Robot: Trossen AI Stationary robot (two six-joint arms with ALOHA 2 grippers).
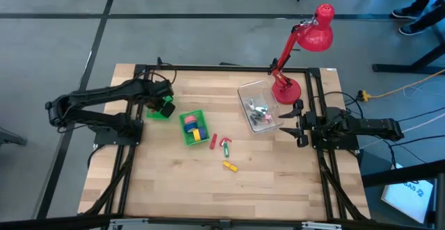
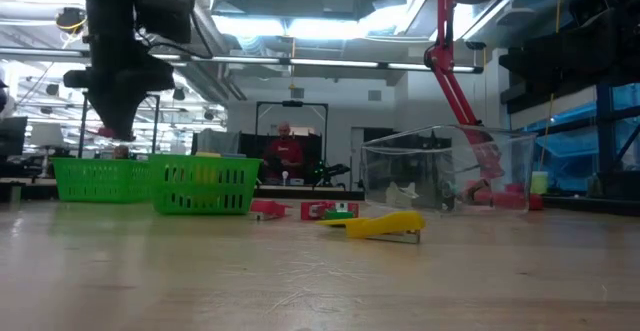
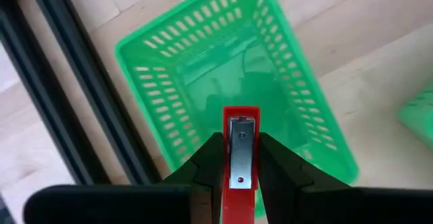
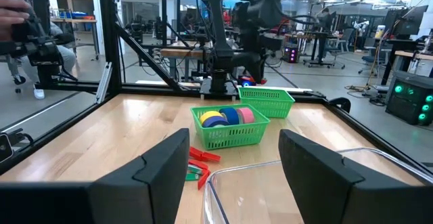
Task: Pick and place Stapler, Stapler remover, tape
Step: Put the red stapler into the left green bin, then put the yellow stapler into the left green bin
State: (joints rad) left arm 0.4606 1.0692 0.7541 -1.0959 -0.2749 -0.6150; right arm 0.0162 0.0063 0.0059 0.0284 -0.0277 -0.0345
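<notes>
1. we see the left gripper [image 3: 240,158] clamped on a red stapler [image 3: 240,153] above an empty green bin [image 3: 169,61].
2. right gripper [image 4: 233,160] waits, jaws wide.
3. tape [image 4: 226,116] sits in the second bin [image 4: 230,135].
4. we read no writing.

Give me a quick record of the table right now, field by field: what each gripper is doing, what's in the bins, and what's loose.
left gripper: shut on a red stapler, held above the empty green bin
right gripper: open, waiting by the clear container
second green bin: holds the tape rolls, yellow, blue and pink
loose on table: yellow item; red and green items beside the second bin
red desk lamp: stands at the far right corner
</notes>
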